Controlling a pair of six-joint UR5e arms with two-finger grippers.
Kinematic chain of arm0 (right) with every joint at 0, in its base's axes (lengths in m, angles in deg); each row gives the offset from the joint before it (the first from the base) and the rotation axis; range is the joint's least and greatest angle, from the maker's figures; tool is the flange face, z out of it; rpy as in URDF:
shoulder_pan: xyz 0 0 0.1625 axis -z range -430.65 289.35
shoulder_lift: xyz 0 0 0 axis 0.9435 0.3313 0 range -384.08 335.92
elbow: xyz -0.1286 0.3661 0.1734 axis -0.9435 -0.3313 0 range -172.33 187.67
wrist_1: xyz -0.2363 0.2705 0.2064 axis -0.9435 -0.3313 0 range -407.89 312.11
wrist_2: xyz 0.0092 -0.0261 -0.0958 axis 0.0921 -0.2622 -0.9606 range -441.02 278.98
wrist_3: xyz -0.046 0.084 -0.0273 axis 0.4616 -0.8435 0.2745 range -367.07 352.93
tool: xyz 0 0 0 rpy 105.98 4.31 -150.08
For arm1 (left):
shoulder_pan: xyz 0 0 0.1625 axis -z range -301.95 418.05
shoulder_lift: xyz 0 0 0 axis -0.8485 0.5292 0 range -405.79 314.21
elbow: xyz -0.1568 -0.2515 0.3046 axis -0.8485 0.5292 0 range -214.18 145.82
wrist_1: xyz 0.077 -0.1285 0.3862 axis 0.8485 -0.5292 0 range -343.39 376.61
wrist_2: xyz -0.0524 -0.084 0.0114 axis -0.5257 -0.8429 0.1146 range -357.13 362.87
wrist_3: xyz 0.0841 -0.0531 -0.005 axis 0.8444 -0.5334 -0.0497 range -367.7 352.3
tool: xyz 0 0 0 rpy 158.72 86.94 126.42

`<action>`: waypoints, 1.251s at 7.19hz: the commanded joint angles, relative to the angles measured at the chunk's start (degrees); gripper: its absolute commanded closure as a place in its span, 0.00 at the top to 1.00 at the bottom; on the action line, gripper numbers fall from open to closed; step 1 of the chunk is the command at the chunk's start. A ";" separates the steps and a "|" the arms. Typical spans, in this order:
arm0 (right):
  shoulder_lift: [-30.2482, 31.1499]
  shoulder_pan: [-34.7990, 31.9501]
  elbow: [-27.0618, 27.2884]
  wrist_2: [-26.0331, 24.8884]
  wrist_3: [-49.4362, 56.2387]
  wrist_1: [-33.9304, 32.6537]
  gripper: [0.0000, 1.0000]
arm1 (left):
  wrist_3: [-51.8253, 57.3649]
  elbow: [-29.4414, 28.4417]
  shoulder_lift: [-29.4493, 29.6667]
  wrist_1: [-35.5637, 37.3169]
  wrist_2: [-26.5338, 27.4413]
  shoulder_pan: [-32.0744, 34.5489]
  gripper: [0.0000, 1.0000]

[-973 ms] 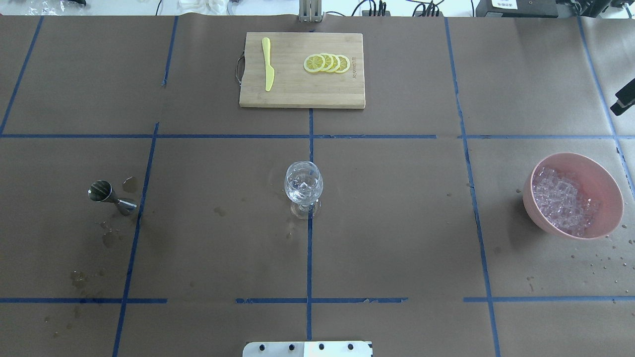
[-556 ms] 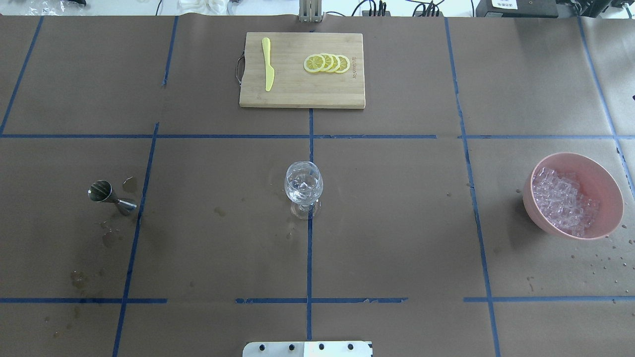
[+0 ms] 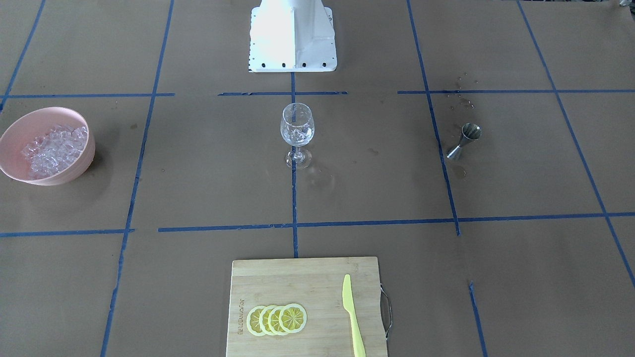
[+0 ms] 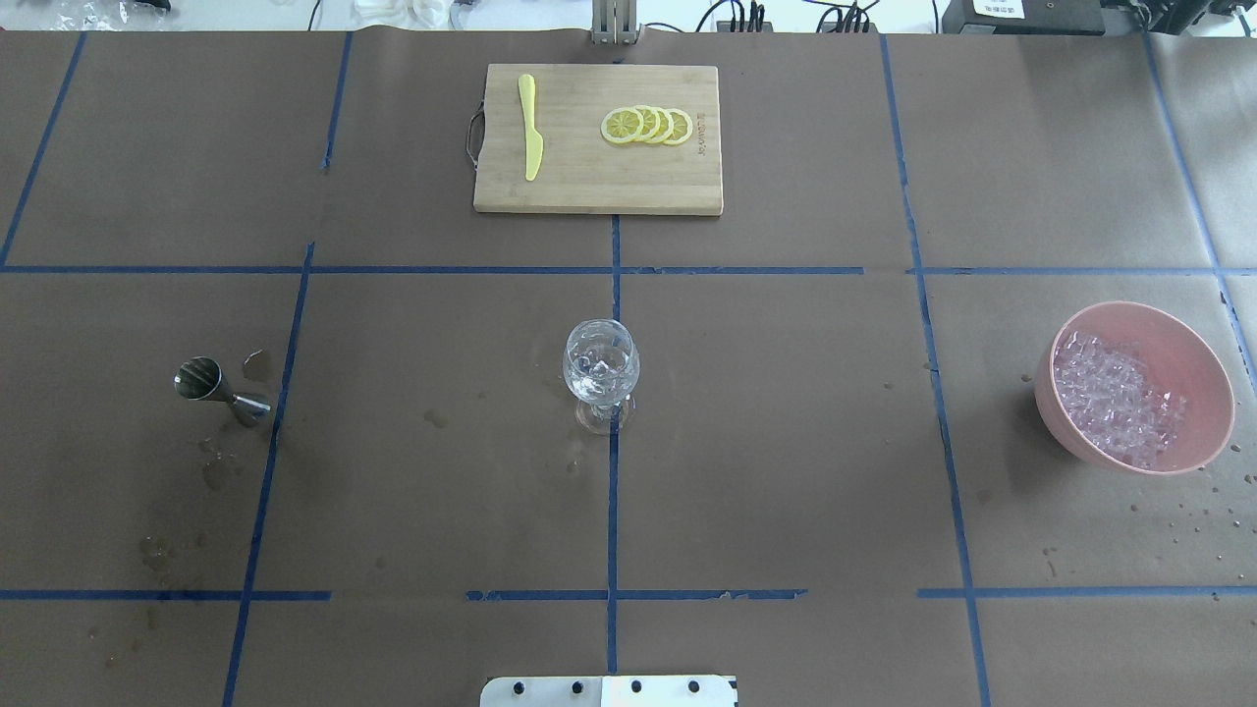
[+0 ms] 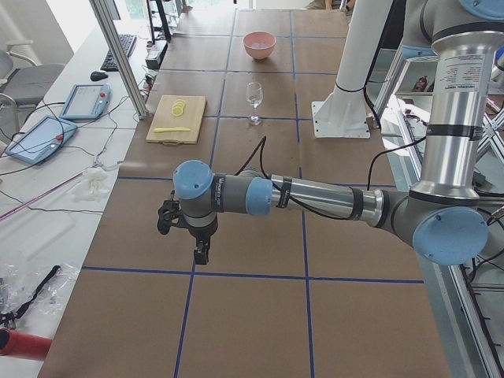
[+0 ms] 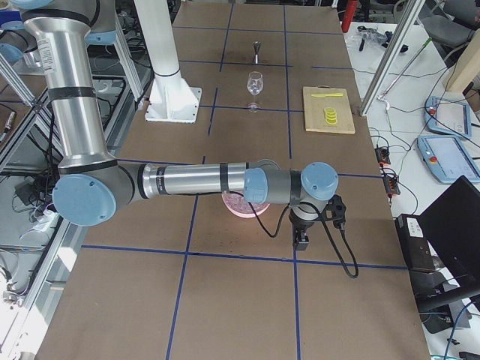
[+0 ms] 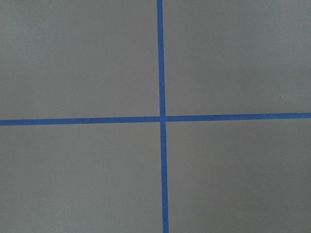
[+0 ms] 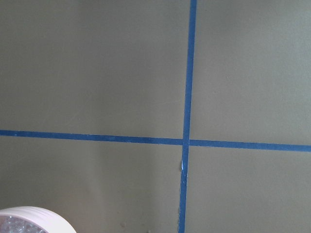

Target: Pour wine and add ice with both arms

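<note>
Right hand (image 6: 300,239) gone from overhead's right edge. Left arm (image 5: 315,197), right arm (image 6: 191,180) stretch level over tabletop (image 4: 786,442). Hands point down, left hand (image 5: 201,253); openness cannot tell. Ice (image 4: 1115,407) heaped in pink bowl (image 4: 1196,358), right side.

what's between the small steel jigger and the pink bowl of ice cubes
The clear stemmed glass, upright, roughly midway between the steel jigger and pink bowl, as the overhead view shows.
</note>
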 commanded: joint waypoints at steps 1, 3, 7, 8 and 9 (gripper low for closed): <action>0.46 -1.77 -0.87 1.93 -0.01 0.05 1.00 | 0.00 -0.71 0.07 -0.10 0.04 -0.05 1.00; 1.43 -2.12 -0.52 2.12 0.08 0.74 1.00 | 0.00 -0.54 -0.54 -0.01 0.04 -0.05 1.00; 2.31 -3.26 -0.43 2.12 -0.01 2.60 1.00 | 3.14 -3.68 -0.11 0.07 0.04 0.04 1.00; 2.49 -3.44 -0.43 2.12 -0.01 2.60 1.00 | 3.34 -4.57 0.07 0.08 -0.05 0.22 1.00; 2.75 -3.44 -0.43 2.12 -0.01 2.60 1.00 | 3.25 -4.67 0.07 0.16 -0.05 1.61 1.00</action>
